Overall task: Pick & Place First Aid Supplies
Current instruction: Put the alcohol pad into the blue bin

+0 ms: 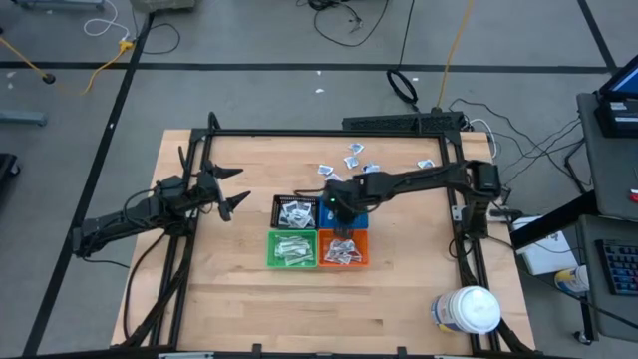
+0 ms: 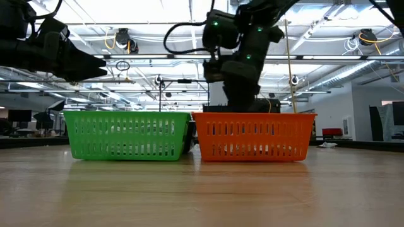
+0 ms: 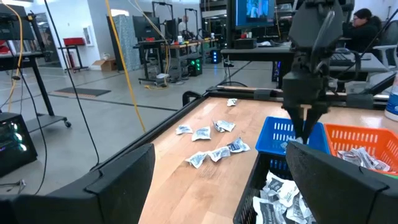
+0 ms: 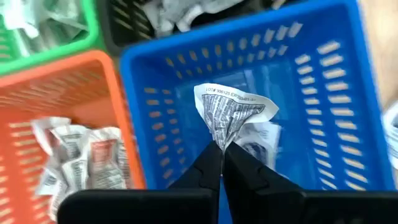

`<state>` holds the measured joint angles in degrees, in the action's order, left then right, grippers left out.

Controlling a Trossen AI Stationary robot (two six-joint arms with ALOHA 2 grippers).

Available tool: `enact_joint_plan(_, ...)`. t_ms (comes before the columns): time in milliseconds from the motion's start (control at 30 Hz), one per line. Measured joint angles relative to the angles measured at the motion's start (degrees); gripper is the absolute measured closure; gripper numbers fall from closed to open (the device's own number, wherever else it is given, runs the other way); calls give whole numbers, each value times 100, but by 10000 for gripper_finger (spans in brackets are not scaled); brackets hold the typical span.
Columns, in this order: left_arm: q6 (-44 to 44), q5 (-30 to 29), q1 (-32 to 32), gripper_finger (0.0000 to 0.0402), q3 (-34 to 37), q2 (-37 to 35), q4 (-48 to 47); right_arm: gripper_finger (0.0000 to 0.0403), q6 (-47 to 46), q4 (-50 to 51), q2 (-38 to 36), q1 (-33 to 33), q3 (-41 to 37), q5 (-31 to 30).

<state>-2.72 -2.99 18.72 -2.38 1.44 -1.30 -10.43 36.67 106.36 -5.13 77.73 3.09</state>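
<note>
Above the blue bin [image 4: 298, 93], near the middle of the table [image 1: 399, 299], the right claw [image 4: 222, 149] hangs with its 2 fingers pressed together on the lower edge of a small white packet [image 4: 231, 115] printed with fine dark text. The packet stands crumpled above the fingertips, over the bin's floor, where another packet [image 4: 261, 138] lies just behind it. In the high view the right arm reaches in from the table's right side, its claw [image 1: 342, 207] over the cluster of 4 bins.

The orange bin [image 4: 56, 112] next to the blue one holds several wrapped packets [image 4: 81, 158]; the green bin [image 1: 292, 249] and the black bin [image 1: 295, 212] hold more. Loose packets [image 1: 354, 160] lie scattered on the bare wood beyond the bins, near the far edge; the left wrist view shows them [image 3: 211, 140] spread beside the blue bin.

The left claw [image 1: 231, 187] waits well to the left of the bins, above the table, its fingers spread wide and holding nothing.

A large white jar [image 1: 469, 309] stands at the near right corner of the table.
</note>
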Motion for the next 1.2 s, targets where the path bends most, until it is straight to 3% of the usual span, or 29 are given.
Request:
enact_joint_plan(333,1,-1,0,36,-1,1,-17,388,2,197,283,0,315,-6)
enact_joint_plan(667,2,-1,-2,36,1,-1,-15,260,-232,252,280,-8,304,-15)
enact_joint_plan(800,1,-1,0,36,0,-1,-15,227,-239,553,50,-69,301,-4)
enact_joint_plan(1200,2,-1,-2,36,1,-1,-17,233,-212,1955,-796,-507,291,-2)
